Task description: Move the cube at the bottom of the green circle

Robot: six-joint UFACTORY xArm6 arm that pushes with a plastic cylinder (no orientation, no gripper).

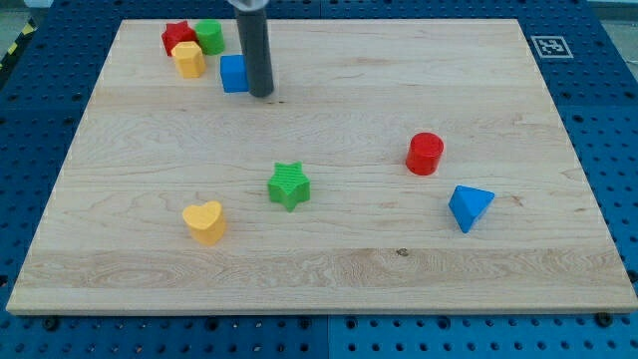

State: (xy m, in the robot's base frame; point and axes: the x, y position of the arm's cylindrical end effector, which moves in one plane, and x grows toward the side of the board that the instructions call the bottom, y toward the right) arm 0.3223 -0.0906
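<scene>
rod (254, 45) comes down from the view's top, my tip (261, 94) on the wooden board (349, 269), pressed against the right side of the blue cube (234, 73); no jaws on this arm, just the bare rod end, nothing pinched. blue cube sits near the top left, just below and right of the green cylinder (209, 36), close to the yellow block (188, 59). red block (177, 36) touches green cylinder's left side and the yellow block. green star (289, 185) mid board, yellow heart (204, 221) lower left of it. red cylinder (425, 153) and blue triangular block (470, 206) on the view's right, well apart from the tip.
</scene>
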